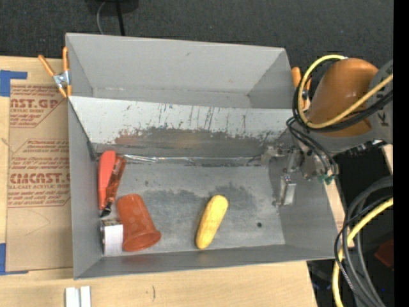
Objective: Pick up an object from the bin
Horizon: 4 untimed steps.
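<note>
My gripper [284, 194] hangs at the right side of the bin, its fingers pointing down just above the floor, with nothing between them that I can make out. A yellow corn cob [211, 221] lies on the bin floor to its left, a fair gap away. Further left lies an orange-red plastic cup [136, 221] on its side.
A white roll-like thing [112, 236] sits in the near left corner beside the cup. An orange-handled tool [107, 179] lies along the left wall. The arm with its orange cover and cables hangs over the bin's right rim.
</note>
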### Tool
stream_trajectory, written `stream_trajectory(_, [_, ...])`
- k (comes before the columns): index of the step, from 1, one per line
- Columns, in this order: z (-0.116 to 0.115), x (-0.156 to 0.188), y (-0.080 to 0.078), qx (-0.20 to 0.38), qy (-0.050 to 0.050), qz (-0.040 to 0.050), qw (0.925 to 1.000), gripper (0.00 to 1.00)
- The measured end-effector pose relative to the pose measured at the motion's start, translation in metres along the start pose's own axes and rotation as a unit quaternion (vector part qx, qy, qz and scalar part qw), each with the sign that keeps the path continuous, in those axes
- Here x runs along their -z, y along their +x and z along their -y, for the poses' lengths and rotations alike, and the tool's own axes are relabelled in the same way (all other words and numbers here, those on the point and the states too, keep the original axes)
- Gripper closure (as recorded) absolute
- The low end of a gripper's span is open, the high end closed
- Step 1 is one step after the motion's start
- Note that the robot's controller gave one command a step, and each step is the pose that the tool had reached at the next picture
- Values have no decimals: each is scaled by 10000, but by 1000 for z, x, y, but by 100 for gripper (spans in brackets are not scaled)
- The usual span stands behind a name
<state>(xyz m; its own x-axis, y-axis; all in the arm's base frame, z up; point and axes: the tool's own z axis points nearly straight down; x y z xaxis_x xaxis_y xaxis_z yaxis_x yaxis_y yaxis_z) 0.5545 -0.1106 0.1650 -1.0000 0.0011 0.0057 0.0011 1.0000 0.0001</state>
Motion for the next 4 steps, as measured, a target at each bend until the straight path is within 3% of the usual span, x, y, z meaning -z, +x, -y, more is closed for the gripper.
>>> stream_trajectory(1, [0, 5, -2, 6, 5, 36, 10000, 0])
stream_trajectory(2, [-29, -21, -17, 298, 21, 50, 9995, 0])
stream_trajectory(3, [-72, -85, -25, 322, 0, 65, 9995, 0])
stream_trajectory(4, [-80, -99, 10, 925, 12, 43, 9957, 0])
